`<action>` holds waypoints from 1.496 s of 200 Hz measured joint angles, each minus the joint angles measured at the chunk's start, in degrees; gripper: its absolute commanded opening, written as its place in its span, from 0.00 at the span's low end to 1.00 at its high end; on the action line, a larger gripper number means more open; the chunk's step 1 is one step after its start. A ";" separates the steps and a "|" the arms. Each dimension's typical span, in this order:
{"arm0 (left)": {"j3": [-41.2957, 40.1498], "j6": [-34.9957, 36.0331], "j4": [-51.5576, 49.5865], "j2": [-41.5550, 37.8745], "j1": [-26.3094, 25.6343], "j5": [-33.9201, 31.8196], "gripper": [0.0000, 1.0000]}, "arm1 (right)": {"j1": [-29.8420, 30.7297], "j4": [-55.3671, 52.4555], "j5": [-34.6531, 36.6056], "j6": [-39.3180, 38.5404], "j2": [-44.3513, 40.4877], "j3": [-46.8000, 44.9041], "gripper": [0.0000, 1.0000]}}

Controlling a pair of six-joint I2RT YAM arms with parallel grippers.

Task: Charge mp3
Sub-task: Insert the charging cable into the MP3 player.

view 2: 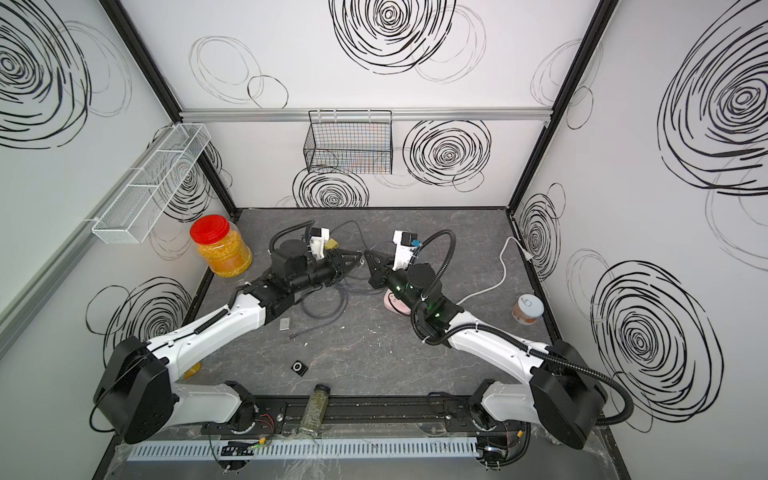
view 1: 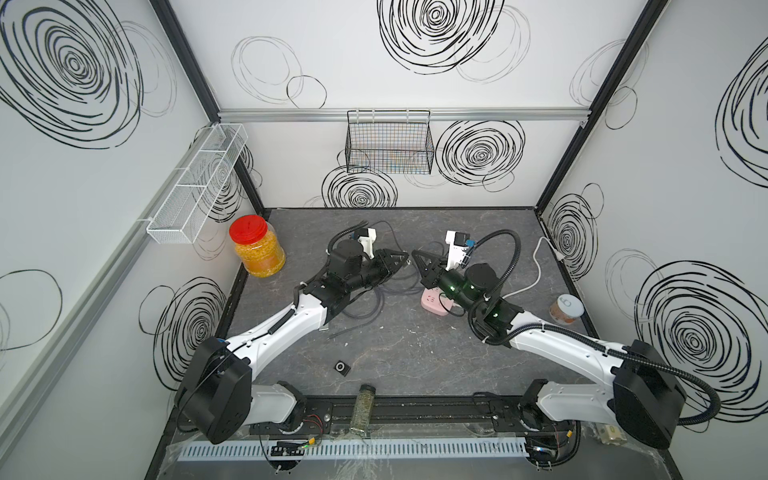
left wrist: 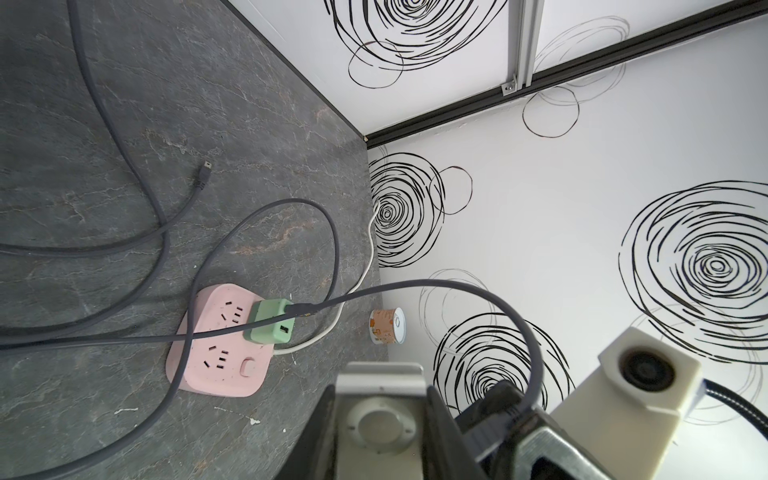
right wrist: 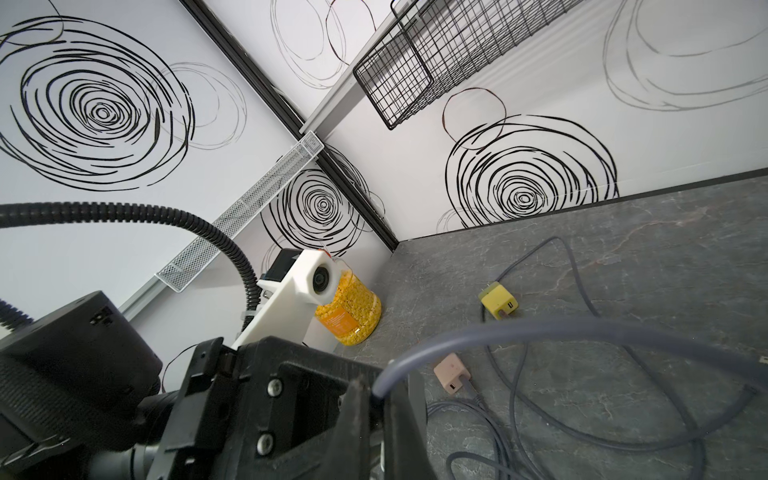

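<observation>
Mid-table, L claw [view 1: 402, 260] pinches mp3 [left wrist: 380, 424]; R claw [view 1: 417, 255] pressed on cable [left wrist: 457, 286] end. Mating hidden, prob. not seated: align square, push slow, L braces.

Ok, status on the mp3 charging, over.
Left jaws shut on mp3 player. Right jaws shut on cable end, right at the player; can't tell if seated. Cable runs to green charger in power strip. Nothing blocking.

Pink power strip [left wrist: 216, 368], green charger [left wrist: 270, 324]
</observation>
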 measured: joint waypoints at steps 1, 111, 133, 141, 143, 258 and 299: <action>0.00 0.00 0.00 0.00 0.00 -0.02 0.26 | 0.00 0.02 0.00 0.04 0.00 0.00 0.00; 0.00 -0.24 0.20 0.00 0.13 -0.46 0.25 | 0.00 0.37 0.57 1.03 -0.37 -1.46 0.00; 0.00 -0.22 0.02 0.09 0.00 -0.66 0.25 | 0.00 0.68 0.42 1.36 0.28 -1.44 0.00; 0.00 -0.22 0.00 0.20 0.00 -0.70 0.25 | 0.00 0.66 0.39 1.49 0.44 -1.44 0.00; 0.00 -0.22 0.00 0.22 0.00 -0.74 0.25 | 0.00 0.68 0.42 1.49 0.48 -1.44 0.00; 0.63 0.66 -1.81 1.05 -1.51 -3.65 0.25 | 0.02 0.70 2.36 4.20 1.68 -1.44 0.00; 0.63 0.55 -1.73 1.07 -1.66 -4.15 0.24 | 1.18 0.66 5.31 3.52 1.68 -1.44 0.00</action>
